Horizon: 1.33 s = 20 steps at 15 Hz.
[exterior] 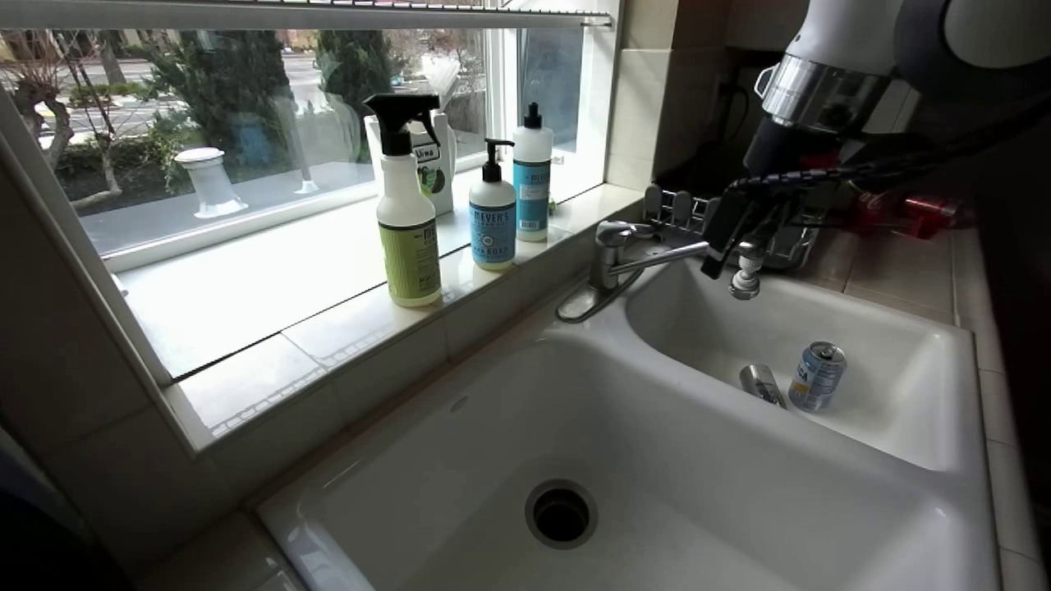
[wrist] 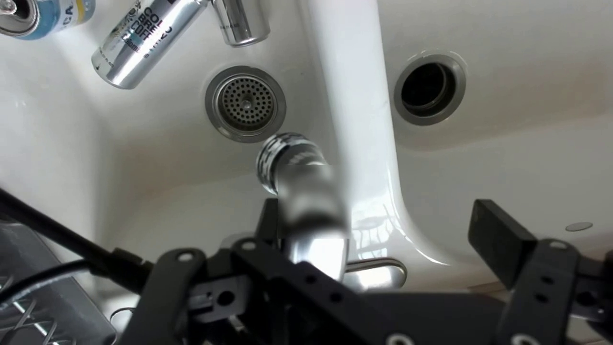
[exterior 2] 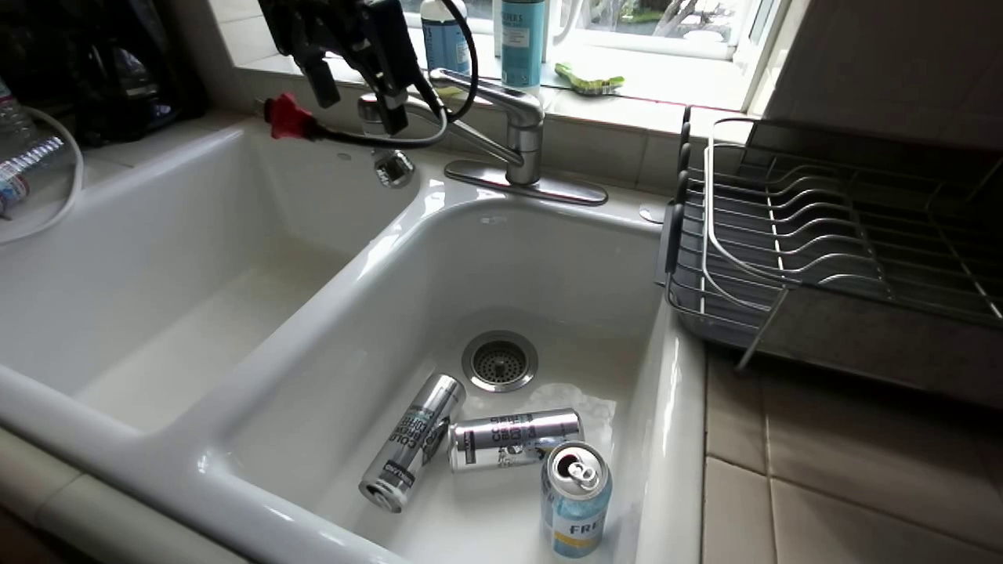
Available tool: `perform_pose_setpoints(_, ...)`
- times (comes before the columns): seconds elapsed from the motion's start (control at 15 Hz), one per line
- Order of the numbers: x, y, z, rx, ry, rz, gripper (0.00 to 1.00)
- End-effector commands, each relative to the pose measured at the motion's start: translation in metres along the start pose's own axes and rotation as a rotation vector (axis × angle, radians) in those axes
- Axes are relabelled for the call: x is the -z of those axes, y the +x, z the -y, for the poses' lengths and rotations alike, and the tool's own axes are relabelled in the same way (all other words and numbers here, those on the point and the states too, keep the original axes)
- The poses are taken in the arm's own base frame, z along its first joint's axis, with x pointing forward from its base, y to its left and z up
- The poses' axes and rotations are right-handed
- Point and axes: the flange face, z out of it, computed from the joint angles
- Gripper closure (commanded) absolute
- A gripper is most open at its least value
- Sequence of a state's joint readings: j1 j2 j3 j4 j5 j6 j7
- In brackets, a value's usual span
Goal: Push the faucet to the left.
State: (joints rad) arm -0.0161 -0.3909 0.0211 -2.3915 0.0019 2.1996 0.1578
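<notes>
The chrome faucet (exterior: 606,256) stands on a metal base behind the sink; it also shows in an exterior view (exterior 2: 526,145) and the wrist view (wrist: 318,256). Its low spout ends in a small spray head (exterior 2: 393,168) hanging near the divider between the basins. My gripper (exterior: 716,250) is at the outer part of the spout, also in an exterior view (exterior 2: 359,106). In the wrist view the jaws (wrist: 380,223) are wide apart. The spout lies between them, close beside the left finger. I cannot tell whether they touch. Part of the spout is blurred there.
Silver cans (exterior 2: 415,442) and a blue can (exterior 2: 576,501) are in one basin. A dish rack (exterior 2: 783,235) stands beside it. A spray bottle (exterior: 410,238) and soap bottles (exterior: 493,222) stand on the windowsill. A cable with a red end (exterior 2: 290,117) hangs near the gripper.
</notes>
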Motion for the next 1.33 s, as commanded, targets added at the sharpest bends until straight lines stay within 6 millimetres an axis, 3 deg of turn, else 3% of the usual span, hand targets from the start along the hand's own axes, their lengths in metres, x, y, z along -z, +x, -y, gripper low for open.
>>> perform_pose_setpoints(0.0,0.0,0.003,0.012,-0.012,-0.029,0.02,0.0)
perform_pose_setpoints(1.27,-0.013,0.038,0.093,-0.043,0.015,0.114,0.0)
